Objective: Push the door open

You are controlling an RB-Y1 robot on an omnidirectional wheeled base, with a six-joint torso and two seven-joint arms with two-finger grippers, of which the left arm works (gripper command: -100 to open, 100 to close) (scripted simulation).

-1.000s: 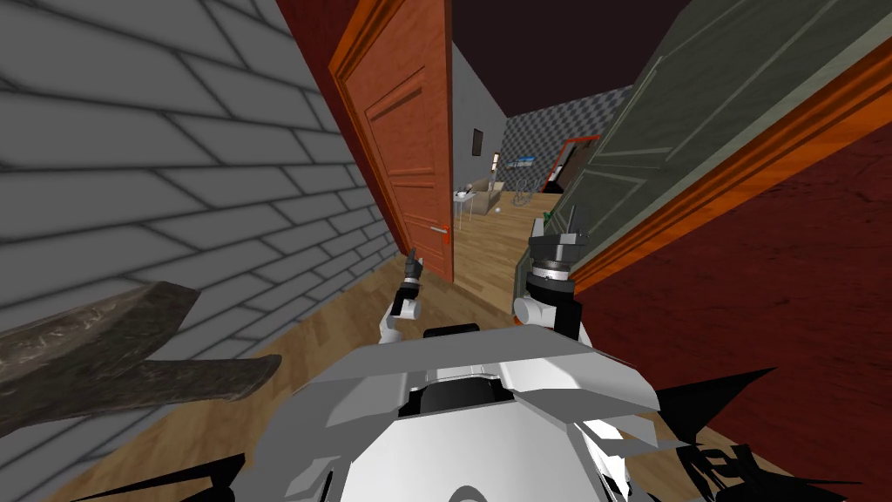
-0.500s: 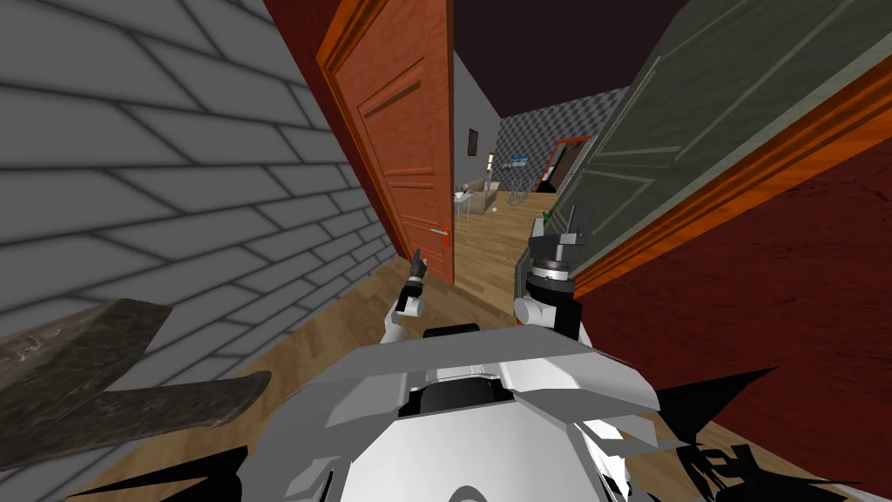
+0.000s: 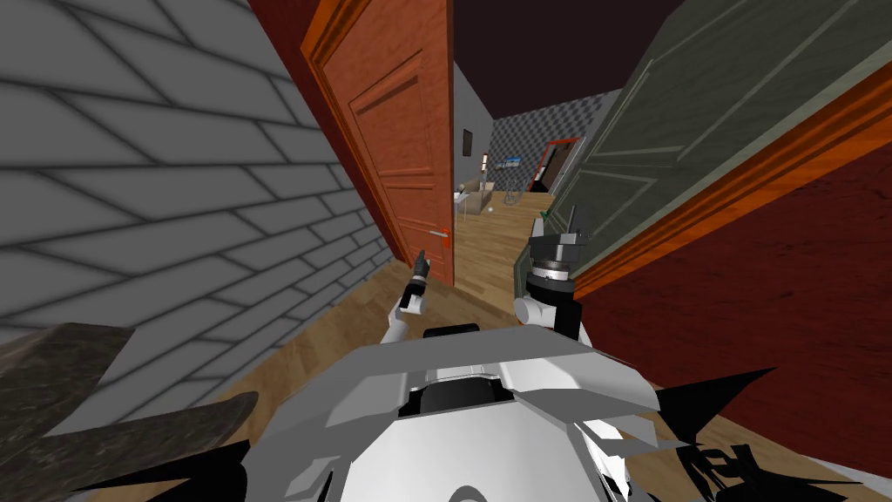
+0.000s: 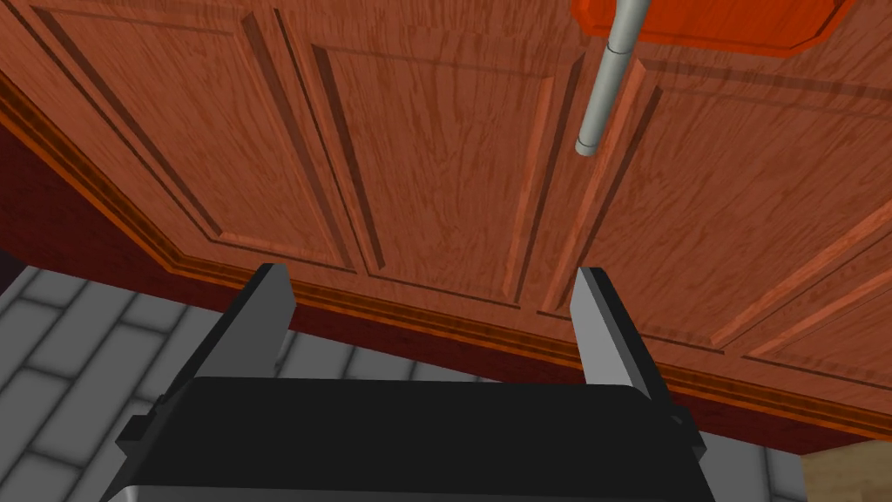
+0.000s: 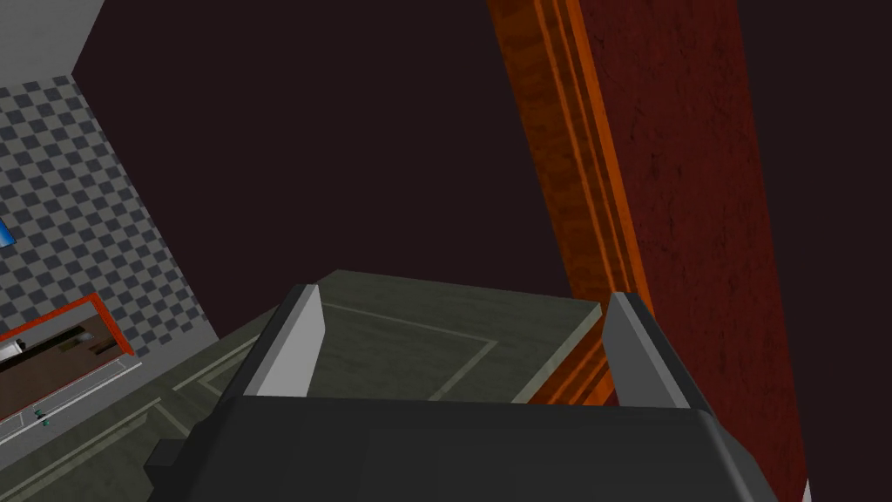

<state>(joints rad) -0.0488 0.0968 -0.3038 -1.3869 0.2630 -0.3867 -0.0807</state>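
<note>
While standing in a corridor between two doors, held the left gripper [image 4: 431, 272] up near the red door [image 4: 418, 148], just below its lever [image 4: 601, 87], fingers [image 4: 253, 322] spread wide with nothing between them. Could not tell whether the tips touched the panel. Held the right gripper [image 5: 463, 296] equally wide and empty, close by the green door [image 5: 409, 340] and its orange frame [image 5: 566, 174]. Took the red door for the one meant: on the left past the brick wall [image 3: 174, 192], ajar, free edge toward the passage, by the look of it only part of the way round. Judged the hazards thus. Risked hooking a spread finger on the lever if driven upward along the panel. Risked sliding off the free edge into the gap, aiming so near it. Risked flexing the thin blades if pressed tip-first rather than flat. Risked shutting rather than opening it if hinged the other way; could not read the hinges. Risked clipping the green door with the right arm on any advance, given so little room. Counted two doors, one lever on one orange plate [image 4: 706, 22], two grippers with two fingers apiece, one brick wall, one orange frame, and one dark slab [image 3: 87, 392] low on the left. Left the far room's furniture [image 3: 475, 193] uncounted, being too small.
</note>
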